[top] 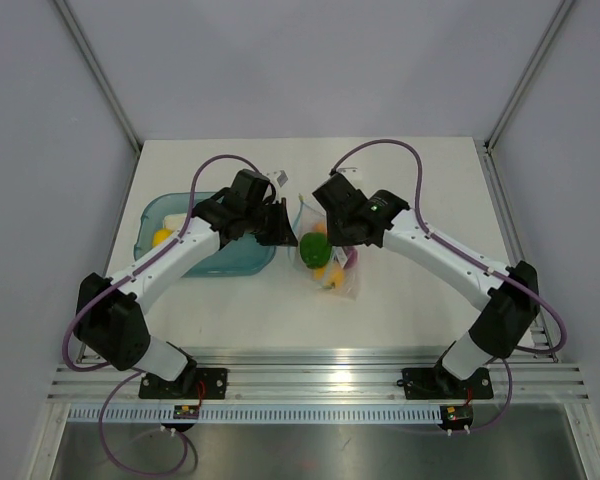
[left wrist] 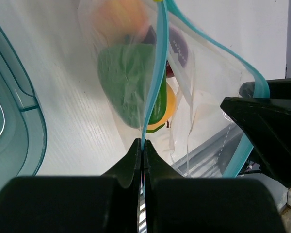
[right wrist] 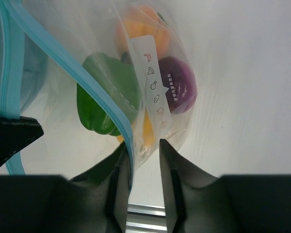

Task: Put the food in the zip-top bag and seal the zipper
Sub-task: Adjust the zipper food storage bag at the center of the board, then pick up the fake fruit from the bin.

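Zip-top bag [top: 332,270] is sitting mid-tabletop [top: 410,300] beside teal tray [top: 165,212], food [top: 313,247] inside. Left tool [left wrist: 143,145] is clenching the zipper [left wrist: 156,82] — right tool [right wrist: 141,145] is sitting parted, zipper running between its fingers.

On my overhead feed a teal translucent tray [top: 158,205] sits on the white table [top: 410,310], over on its left half. My left wrist camera catches the tray's rounded corner and raised rim along the left edge of the picture. Grooved aluminium rails [top: 320,372] run along the table's near edge. Plain grey walls [top: 310,70] stand behind, with slanted metal frame posts [top: 98,72] at the corners.
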`<act>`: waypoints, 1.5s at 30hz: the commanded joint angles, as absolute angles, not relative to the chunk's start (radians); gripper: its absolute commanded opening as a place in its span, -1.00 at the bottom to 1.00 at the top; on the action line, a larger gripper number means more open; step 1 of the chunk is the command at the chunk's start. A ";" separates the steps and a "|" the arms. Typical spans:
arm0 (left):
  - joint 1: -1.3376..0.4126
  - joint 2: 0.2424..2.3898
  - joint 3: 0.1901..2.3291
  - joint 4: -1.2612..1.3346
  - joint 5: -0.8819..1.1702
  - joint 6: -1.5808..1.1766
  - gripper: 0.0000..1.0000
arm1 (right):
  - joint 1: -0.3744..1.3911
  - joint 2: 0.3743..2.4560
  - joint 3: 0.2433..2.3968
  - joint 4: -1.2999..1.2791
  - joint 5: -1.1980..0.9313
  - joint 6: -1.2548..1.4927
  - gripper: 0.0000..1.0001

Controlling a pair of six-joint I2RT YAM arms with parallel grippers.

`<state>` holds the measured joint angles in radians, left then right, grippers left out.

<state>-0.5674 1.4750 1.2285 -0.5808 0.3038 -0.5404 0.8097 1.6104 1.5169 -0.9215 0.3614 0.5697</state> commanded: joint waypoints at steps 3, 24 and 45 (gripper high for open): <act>-0.566 1.440 1.267 -0.558 0.342 -0.520 -1.00 | 0.818 1.511 1.542 -0.875 0.353 0.578 -0.82; -0.459 1.390 1.424 -0.807 0.282 -0.353 0.44 | 0.818 1.558 1.534 -0.726 0.216 0.644 -1.00; 0.187 1.416 1.117 -0.649 -0.153 -0.613 0.74 | 0.818 1.532 1.503 -0.663 0.158 0.630 -1.00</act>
<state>0.1814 1.3865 1.1172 -0.7418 -0.0166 -0.5438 0.8101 1.5646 1.5036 -0.7151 0.1707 0.6296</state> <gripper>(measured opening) 0.888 0.011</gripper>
